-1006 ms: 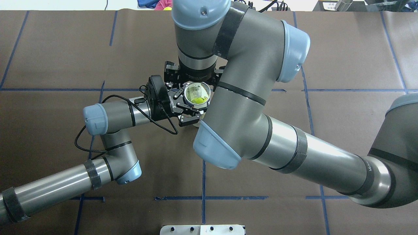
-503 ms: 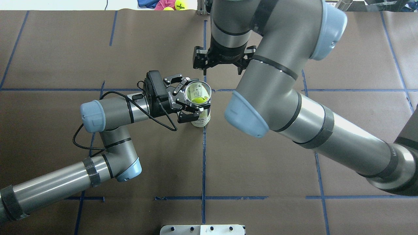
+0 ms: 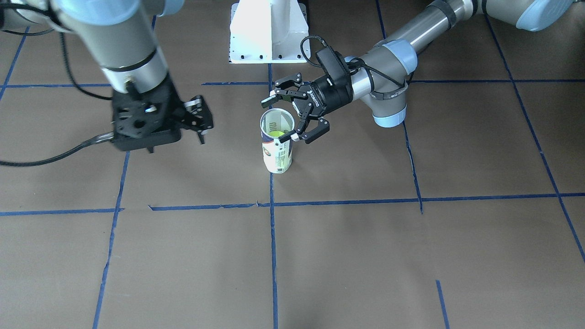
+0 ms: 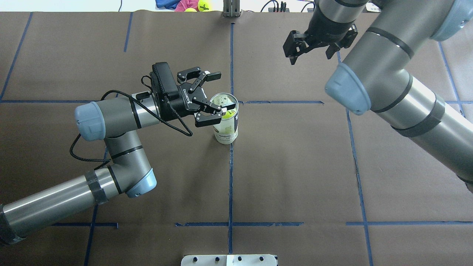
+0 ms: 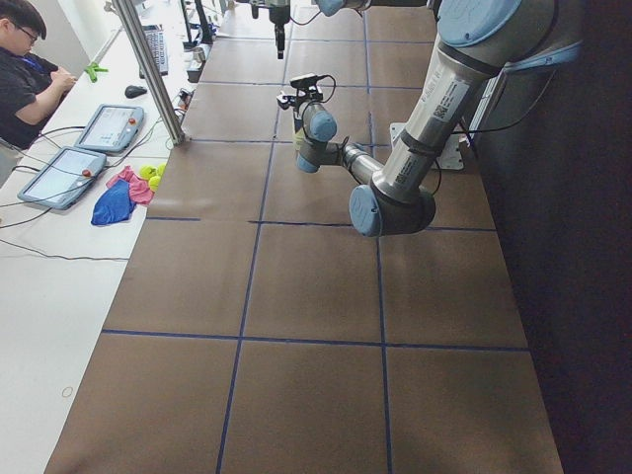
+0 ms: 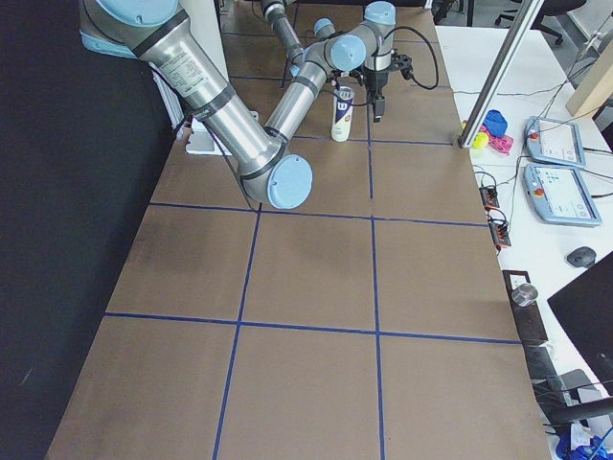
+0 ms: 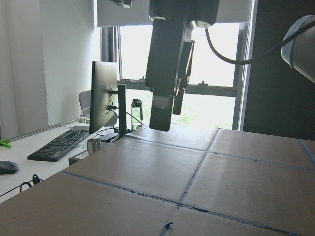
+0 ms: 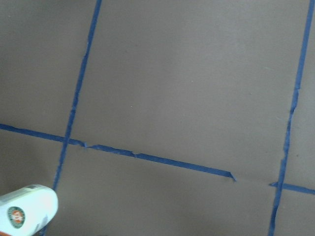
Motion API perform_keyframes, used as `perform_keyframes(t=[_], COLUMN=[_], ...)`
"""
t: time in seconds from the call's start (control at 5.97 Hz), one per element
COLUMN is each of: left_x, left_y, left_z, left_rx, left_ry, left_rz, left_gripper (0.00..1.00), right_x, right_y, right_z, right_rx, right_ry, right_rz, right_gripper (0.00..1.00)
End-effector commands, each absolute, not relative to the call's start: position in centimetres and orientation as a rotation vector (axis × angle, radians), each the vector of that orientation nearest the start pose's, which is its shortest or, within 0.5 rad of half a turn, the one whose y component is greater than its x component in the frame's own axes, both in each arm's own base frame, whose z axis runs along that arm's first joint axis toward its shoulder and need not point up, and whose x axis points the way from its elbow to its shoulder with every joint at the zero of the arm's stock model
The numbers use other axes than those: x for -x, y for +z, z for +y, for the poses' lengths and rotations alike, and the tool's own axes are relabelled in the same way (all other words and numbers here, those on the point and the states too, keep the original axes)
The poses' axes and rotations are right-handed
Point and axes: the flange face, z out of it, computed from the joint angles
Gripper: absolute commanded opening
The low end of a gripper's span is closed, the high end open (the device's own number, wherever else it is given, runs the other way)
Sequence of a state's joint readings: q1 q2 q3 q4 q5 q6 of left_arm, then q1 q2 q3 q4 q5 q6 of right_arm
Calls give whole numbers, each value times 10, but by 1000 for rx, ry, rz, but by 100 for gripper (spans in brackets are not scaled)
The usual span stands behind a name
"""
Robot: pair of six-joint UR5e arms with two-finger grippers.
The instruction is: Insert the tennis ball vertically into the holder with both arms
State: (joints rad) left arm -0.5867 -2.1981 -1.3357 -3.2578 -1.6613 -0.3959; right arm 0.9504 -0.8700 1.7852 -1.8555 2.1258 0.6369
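The holder [image 4: 226,127] is a clear can with a white label. It stands upright on the brown table near a blue tape crossing, and it also shows in the front view [image 3: 277,151]. A yellow-green tennis ball [image 4: 229,114] lies inside it, below the rim. My left gripper [image 4: 215,98] is open and empty at the can's left side, at rim height; its lower finger overlaps the rim in the overhead view. My right gripper [image 4: 314,50] is open and empty. It hangs high over the table, far back and right of the can, and also shows in the front view [image 3: 197,119].
The white pedestal base [image 3: 269,32] stands at the robot's side of the table. Loose tennis balls and coloured cloths [image 4: 192,5] lie beyond the far edge. An operator [image 5: 25,69] sits at the side bench with tablets.
My right arm has moved away from above the can and swung back and right. My left gripper has risen at the can's left side, with its fingers spread.
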Motion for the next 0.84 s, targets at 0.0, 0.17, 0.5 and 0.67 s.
perform_keyframes(t=[0.0, 0.17, 0.5, 0.67], left_x=[-439, -412, -330, -308], left_y=[216, 221, 240, 251], left_z=[-510, -548, -623, -641], left_rx=[-1522, -1414, -1188, -1040], left_ry=[429, 465, 473, 480], left_rz=[1231, 1141, 997, 972], left_gripper=[99, 99, 100, 100], right_x=[218, 153, 63, 25], right_y=[291, 347, 430, 471], right_z=[-595, -599, -583, -565], right_rx=[-221, -224, -217, -208], right_ry=[-239, -295, -328, -343], right_rz=[-782, -772, -749, -732], right_gripper=[100, 100, 100, 100])
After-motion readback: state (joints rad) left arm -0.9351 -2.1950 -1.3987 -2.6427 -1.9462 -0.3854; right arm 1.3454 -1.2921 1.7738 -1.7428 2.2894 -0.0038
